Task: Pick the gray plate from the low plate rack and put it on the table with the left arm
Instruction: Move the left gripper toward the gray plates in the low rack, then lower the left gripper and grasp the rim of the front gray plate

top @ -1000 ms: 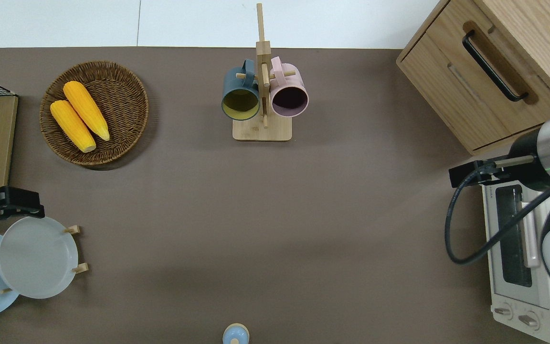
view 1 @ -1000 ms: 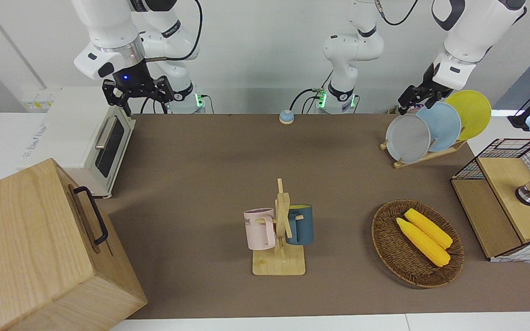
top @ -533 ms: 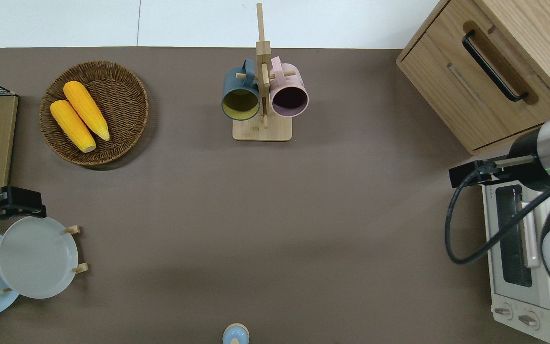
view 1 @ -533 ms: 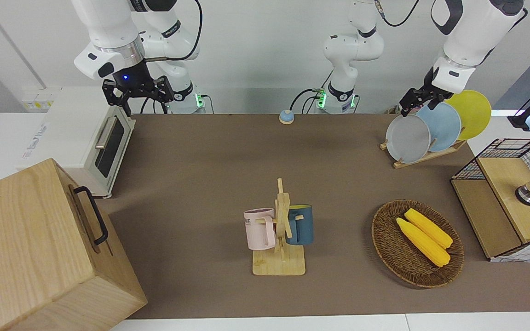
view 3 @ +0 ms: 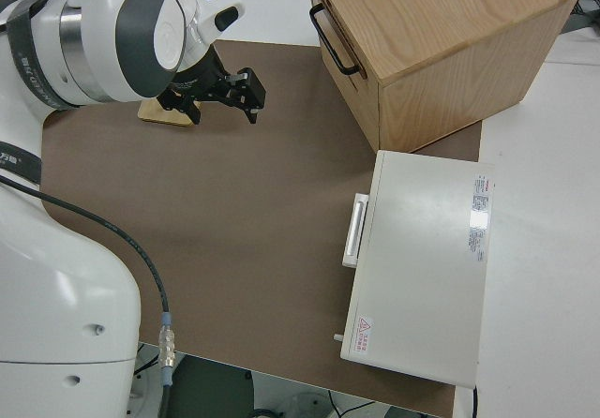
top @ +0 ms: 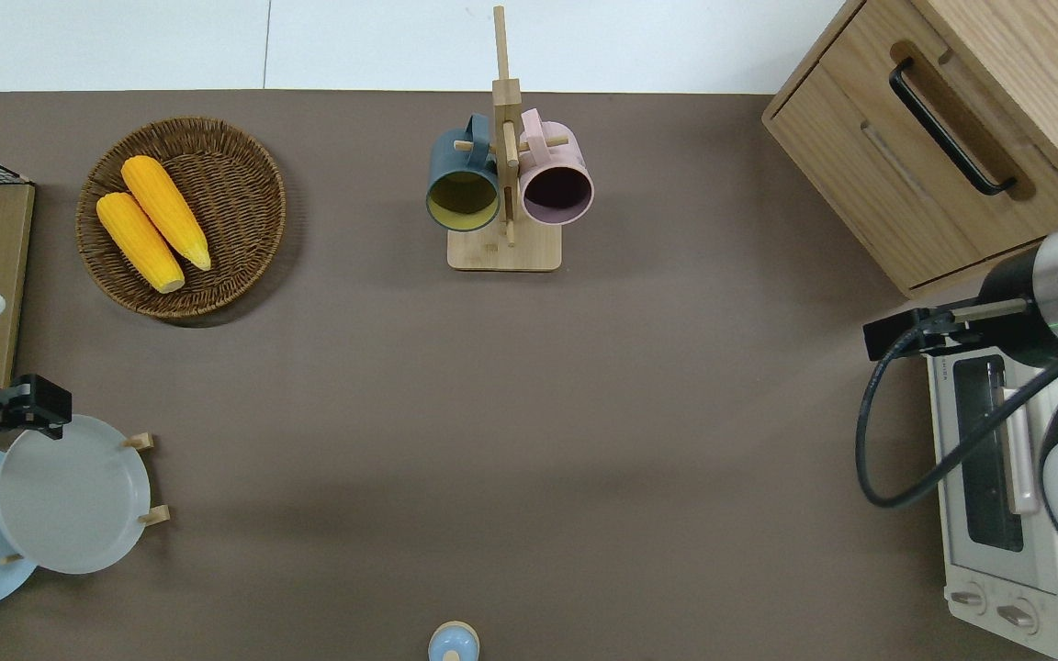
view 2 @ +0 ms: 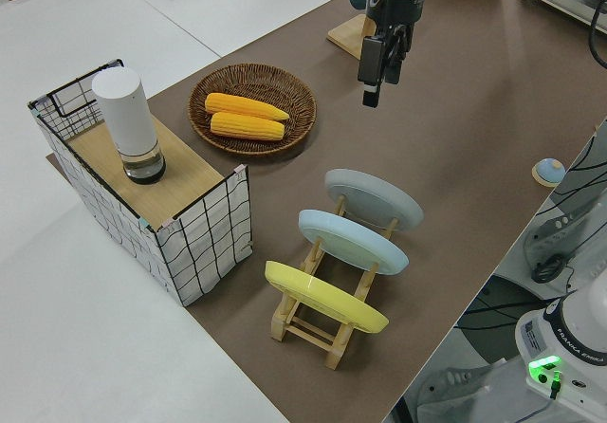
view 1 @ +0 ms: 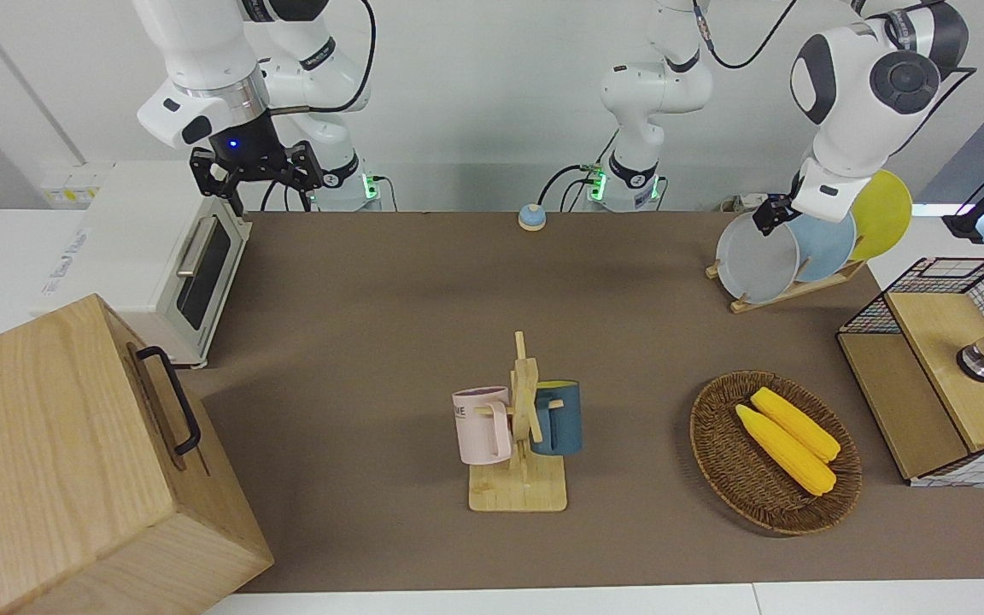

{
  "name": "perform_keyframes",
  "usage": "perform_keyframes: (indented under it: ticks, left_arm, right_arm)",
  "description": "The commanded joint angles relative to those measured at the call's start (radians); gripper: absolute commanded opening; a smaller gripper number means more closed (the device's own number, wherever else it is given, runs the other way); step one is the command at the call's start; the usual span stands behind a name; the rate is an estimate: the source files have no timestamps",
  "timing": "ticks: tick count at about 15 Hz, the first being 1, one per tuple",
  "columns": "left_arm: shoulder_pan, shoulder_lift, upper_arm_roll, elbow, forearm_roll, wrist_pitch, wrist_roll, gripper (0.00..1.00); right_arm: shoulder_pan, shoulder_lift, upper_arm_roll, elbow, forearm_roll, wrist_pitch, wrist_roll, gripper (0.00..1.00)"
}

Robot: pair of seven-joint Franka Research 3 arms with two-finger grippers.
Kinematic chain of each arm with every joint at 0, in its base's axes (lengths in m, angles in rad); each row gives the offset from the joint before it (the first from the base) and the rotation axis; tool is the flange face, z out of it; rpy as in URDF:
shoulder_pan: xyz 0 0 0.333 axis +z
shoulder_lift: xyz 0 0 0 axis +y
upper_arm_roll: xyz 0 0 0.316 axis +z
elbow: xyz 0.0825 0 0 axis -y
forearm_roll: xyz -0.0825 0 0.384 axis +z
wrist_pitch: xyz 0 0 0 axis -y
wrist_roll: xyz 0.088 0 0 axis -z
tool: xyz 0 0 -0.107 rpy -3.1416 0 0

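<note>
The gray plate (view 1: 755,257) is leaned in the low plate rack (view 2: 327,314) near the corner of the table (view 1: 372,299) at the left arm's end, close to the robots. It is the end plate, next to the wide bare part of the table. A light-blue plate (view 1: 825,246) is stood in the next slot and a yellow plate (view 1: 883,212) in the last one. A wire crate (view 2: 152,195) is set close by, farther from the robots. A wicker basket (top: 244,184) with two corn cobs (top: 154,223) is also found farther out.

The left arm (view 1: 863,85) is bent down steeply. The left gripper (top: 33,407) is seen over the top rim of the gray plate. Its fingers seem to be held wide apart, though that is hard to see. The plate does not look to be gripped.

The right gripper (view 1: 254,171) is parked with its fingers spread wide.
</note>
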Motion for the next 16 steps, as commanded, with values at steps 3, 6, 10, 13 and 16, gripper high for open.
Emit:
perform_keyframes:
  ticks: [3,6,10,13,16]
  left_arm:
    - [-0.009,0.058,0.008,-0.051,0.123,-0.068,0.018,0.99]
    - [0.002,0.070,0.010,-0.071,0.128,-0.087,0.018,0.99]
    - [0.011,0.096,0.042,-0.074,0.128,-0.095,0.018,0.99]
    - [0.009,0.122,0.048,-0.074,0.128,-0.095,0.015,0.87]
    - [0.009,0.142,0.048,-0.074,0.128,-0.095,0.015,0.50]
  right_arm:
    - [-0.019,-0.003,0.016,0.009,-0.001,-0.014,0.012,0.983]
    - [-0.019,-0.003,0.017,0.009,-0.001,-0.014,0.012,0.983]
    - [-0.019,-0.003,0.017,0.009,-0.001,-0.014,0.012,0.983]
    - [-0.019,-0.001,0.017,0.009,-0.001,-0.014,0.012,0.983]
    - [-0.019,-0.003,0.017,0.009,-0.001,-0.014,0.012,0.983]
